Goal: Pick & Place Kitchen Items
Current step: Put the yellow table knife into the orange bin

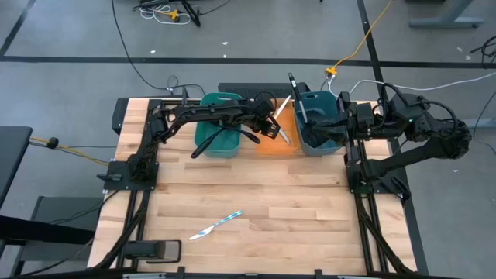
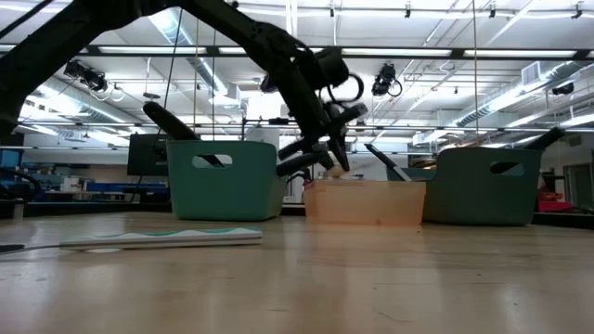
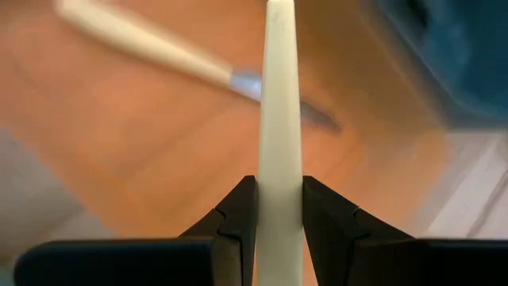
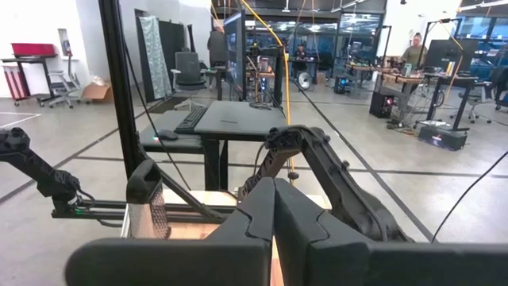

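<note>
My left gripper (image 1: pixel 273 125) hangs over the orange tray (image 1: pixel 267 147), shut on a pale-handled knife (image 3: pixel 279 119). In the low view the left gripper (image 2: pixel 329 158) is just above the tray (image 2: pixel 362 204). A second pale-handled knife (image 3: pixel 159 48) lies in the tray below it. A light-blue-handled knife (image 1: pixel 218 225) lies flat on the table near the near edge. Black utensils stick out of the left teal bin (image 1: pixel 221 128) and the right teal bin (image 1: pixel 319 105). My right gripper (image 4: pixel 274 210) is shut and empty, waiting at the right bin. My left gripper pinches the knife's pale handle (image 3: pixel 279 208) between its two fingers. The handle runs on along the fingers and past their tips. The fingers slant down toward the tray from the table's left side. The knife is lifted clear and points down at the tray.
The two bins and the tray stand in a row at the far side of the table. The wooden table top (image 1: pixel 256 194) spreads toward the near edge, with only the blue knife (image 2: pixel 158 239) on it. People and desks show in the room beyond.
</note>
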`<state>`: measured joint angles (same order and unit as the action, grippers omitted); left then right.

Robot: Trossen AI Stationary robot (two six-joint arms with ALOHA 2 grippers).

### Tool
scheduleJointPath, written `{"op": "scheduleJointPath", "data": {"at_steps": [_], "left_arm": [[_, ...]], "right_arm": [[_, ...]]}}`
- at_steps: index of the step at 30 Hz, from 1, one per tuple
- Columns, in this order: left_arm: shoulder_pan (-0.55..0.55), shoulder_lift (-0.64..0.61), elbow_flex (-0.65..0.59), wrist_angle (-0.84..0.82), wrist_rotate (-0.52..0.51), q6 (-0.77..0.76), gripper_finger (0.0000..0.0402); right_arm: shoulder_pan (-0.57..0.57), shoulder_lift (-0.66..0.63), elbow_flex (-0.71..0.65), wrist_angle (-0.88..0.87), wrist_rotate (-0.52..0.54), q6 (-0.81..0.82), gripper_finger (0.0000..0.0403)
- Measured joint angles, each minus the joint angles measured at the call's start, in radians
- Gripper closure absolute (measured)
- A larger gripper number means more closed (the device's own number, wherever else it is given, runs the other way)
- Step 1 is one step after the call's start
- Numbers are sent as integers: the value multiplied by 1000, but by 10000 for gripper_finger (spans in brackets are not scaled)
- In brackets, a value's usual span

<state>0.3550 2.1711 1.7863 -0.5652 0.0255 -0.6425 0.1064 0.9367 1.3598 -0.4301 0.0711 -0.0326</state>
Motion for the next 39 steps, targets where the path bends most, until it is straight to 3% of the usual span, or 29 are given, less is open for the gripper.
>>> {"op": "scheduleJointPath", "data": {"at_steps": [29, 39], "left_arm": [[-2, 40, -2, -1, 21, -8, 316], [-6, 40, -2, 20, 20, 21, 295]], "right_arm": [[0, 0, 0, -5, 0, -2, 394], [0, 0, 0, -5, 0, -2, 394]]}}
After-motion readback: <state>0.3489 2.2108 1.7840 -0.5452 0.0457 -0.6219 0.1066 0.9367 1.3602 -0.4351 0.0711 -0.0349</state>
